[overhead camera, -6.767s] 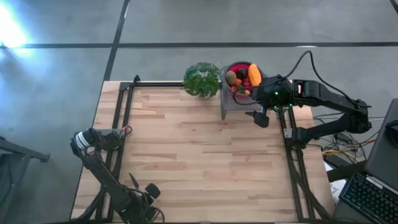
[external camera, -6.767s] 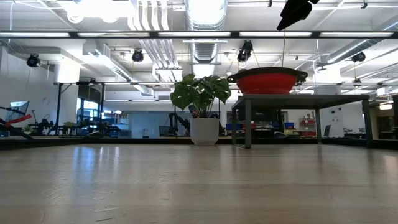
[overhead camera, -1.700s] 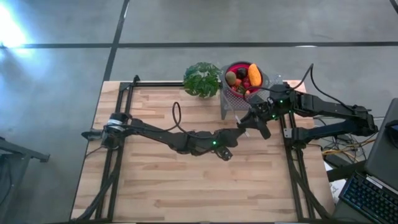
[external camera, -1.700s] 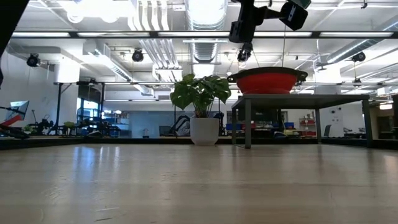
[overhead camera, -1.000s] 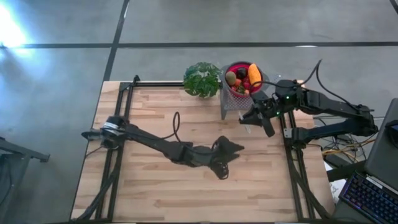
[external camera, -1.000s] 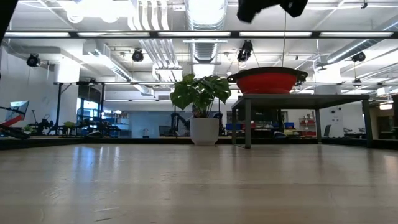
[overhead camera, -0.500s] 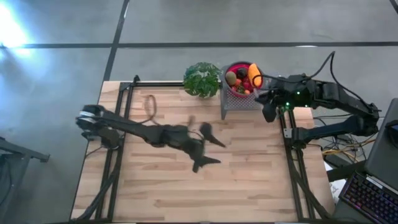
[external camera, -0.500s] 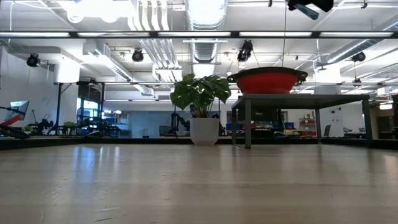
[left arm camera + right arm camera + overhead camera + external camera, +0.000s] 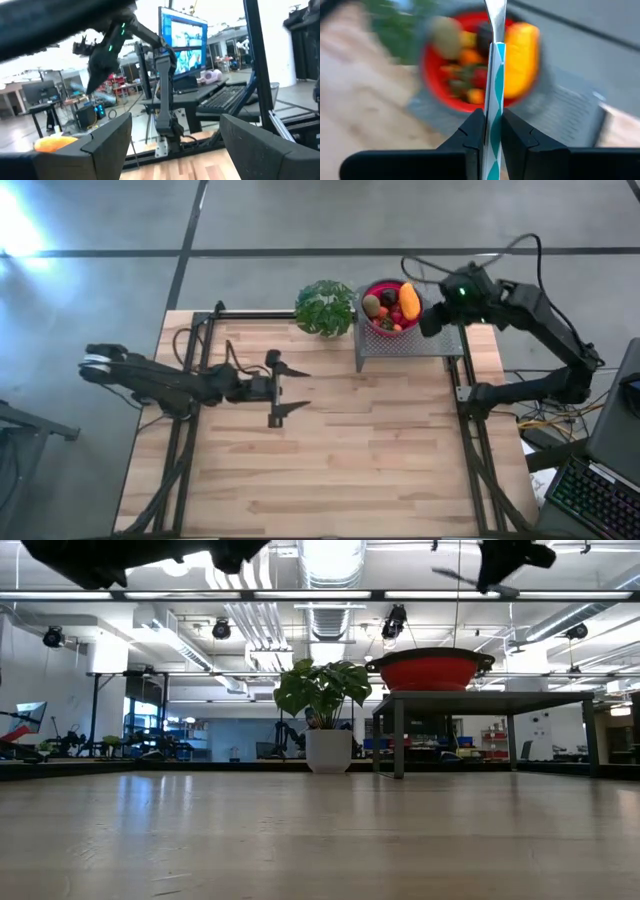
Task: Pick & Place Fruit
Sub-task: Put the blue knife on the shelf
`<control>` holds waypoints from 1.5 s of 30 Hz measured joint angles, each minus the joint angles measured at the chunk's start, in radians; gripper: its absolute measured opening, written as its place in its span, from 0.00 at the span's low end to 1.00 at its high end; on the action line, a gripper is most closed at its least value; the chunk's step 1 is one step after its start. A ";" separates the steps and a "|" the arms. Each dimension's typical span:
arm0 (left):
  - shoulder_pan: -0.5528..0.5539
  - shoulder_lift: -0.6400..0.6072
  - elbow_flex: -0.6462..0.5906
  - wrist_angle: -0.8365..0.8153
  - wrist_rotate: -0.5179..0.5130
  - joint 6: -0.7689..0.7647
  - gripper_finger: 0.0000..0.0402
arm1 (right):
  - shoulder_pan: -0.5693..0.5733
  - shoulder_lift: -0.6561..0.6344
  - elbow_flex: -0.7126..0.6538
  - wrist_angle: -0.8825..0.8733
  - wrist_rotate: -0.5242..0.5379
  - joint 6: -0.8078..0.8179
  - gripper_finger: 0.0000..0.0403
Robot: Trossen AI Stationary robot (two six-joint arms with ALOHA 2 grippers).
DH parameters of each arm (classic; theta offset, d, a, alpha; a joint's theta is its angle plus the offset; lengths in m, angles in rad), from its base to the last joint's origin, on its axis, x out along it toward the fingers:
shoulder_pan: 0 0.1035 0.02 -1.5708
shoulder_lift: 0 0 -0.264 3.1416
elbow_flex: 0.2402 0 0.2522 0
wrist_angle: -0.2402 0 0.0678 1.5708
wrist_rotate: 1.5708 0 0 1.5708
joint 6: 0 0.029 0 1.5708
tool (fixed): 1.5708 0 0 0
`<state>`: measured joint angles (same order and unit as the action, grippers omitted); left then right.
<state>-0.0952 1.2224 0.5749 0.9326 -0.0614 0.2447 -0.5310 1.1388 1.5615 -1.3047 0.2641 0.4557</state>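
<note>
The fruit point(image 9: 390, 304) lies heaped in a red bowl point(image 9: 382, 286) on a grey stand point(image 9: 400, 345) at the table's far right: an orange piece point(image 9: 408, 298), a kiwi point(image 9: 371, 304), and red and dark ones. My right gripper point(image 9: 428, 323) hovers just right of the bowl, shut on a thin teal-and-white striped stick point(image 9: 495, 75). My left gripper point(image 9: 292, 388) hangs open over the table's left middle with nothing between its fingers point(image 9: 107, 145). My right gripper pinches the striped stick between its two fingers point(image 9: 475, 130), on its striped part point(image 9: 494, 102). The stick runs on past the fingertips along the fingers, its pale end point(image 9: 496, 15) toward the bowl. It is lifted clear, and the fingers slant downward toward the bowl.
A leafy green plant point(image 9: 324, 307) in a white pot point(image 9: 329, 751) stands left of the stand at the far edge. Black rails point(image 9: 203, 350) run along the table's left and right sides. Bare wood point(image 9: 350, 450) spreads over the middle and near part.
My left gripper has drawn back from the table's middle toward the left edge, rolling about its own line, and stays open. My right gripper has risen and gone toward the far edge, from in front of the stand to beside the bowl, carrying the stick.
</note>
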 joint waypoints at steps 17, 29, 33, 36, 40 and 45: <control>0.000 -0.101 -0.117 -0.021 0.000 0.010 0.76 | -0.339 0.151 0.038 -0.253 -0.034 0.065 0.10; 0.000 -0.101 -0.167 -0.085 0.000 0.010 0.76 | -0.392 0.231 -0.016 -0.265 -0.088 0.123 0.10; 0.000 -0.101 -0.173 -0.112 0.000 0.010 0.76 | -0.416 0.263 -0.049 -0.266 -0.085 0.146 0.09; 0.000 -0.101 -0.173 -0.138 0.000 0.009 0.76 | -0.419 0.269 -0.053 -0.266 -0.082 0.170 0.09; 0.000 -0.101 -0.173 -0.157 0.001 0.010 0.76 | -0.420 0.269 -0.089 -0.266 -0.084 0.178 0.10; 0.000 -0.101 -0.173 -0.169 0.001 0.010 0.76 | -0.438 0.273 -0.160 -0.257 -0.086 0.165 0.10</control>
<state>-0.0956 1.1213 0.4019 0.7631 -0.0608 0.2543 -0.9686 1.4115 1.4014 -1.5617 0.1782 0.6212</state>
